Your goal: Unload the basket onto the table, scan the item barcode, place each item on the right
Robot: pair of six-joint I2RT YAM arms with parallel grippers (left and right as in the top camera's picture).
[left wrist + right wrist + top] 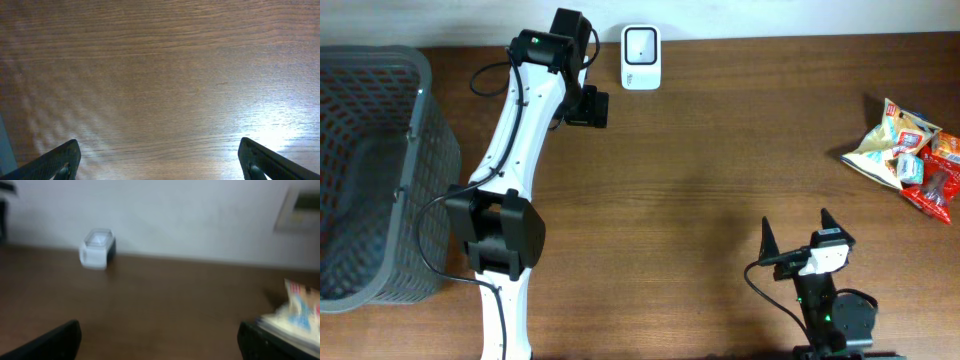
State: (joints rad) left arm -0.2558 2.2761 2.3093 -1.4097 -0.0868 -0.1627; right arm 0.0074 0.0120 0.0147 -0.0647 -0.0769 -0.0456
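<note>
A pile of snack packets (908, 155) lies at the table's right edge; in the blurred right wrist view the packets (299, 314) sit low on the right. A white barcode scanner (640, 57) stands at the back centre, and the scanner (97, 248) also shows by the wall. My right gripper (797, 232) is open near the front edge, well left of the packets, with nothing between its fingers (55, 342). My left gripper (588, 106) hangs just left of the scanner, open over bare wood (160, 162).
A large grey mesh basket (420, 150) fills the left end of the table. The left arm (515, 140) stretches from the front edge to the back beside it. The wall runs along the table's far edge.
</note>
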